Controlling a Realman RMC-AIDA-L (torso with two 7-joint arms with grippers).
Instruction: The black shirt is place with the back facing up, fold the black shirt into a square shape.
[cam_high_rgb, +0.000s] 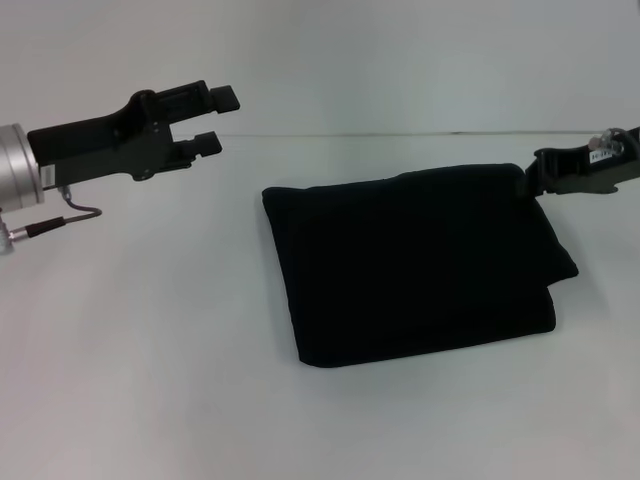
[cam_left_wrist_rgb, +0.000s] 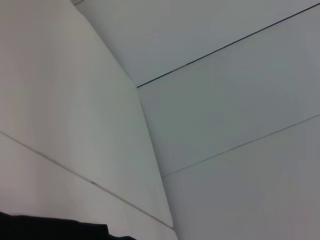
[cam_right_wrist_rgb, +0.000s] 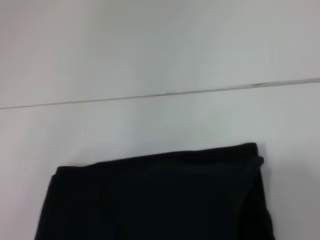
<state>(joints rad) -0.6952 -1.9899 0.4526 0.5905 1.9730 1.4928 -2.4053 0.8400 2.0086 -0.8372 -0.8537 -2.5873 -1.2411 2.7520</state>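
Note:
The black shirt (cam_high_rgb: 415, 262) lies folded into a compact, roughly square bundle on the white table (cam_high_rgb: 150, 360), right of centre. In the right wrist view the shirt (cam_right_wrist_rgb: 155, 200) fills the lower part, its folded edge straight. My left gripper (cam_high_rgb: 218, 120) hangs in the air at the upper left, well away from the shirt, open and holding nothing. My right gripper (cam_high_rgb: 540, 172) sits at the shirt's far right corner, right against the fabric edge. The left wrist view shows a strip of the shirt at the bottom.
The table's far edge (cam_high_rgb: 400, 134) runs across the back, with a pale wall behind it. White wall panels (cam_left_wrist_rgb: 225, 125) fill the left wrist view, with a dark strip (cam_left_wrist_rgb: 50, 227) along one border.

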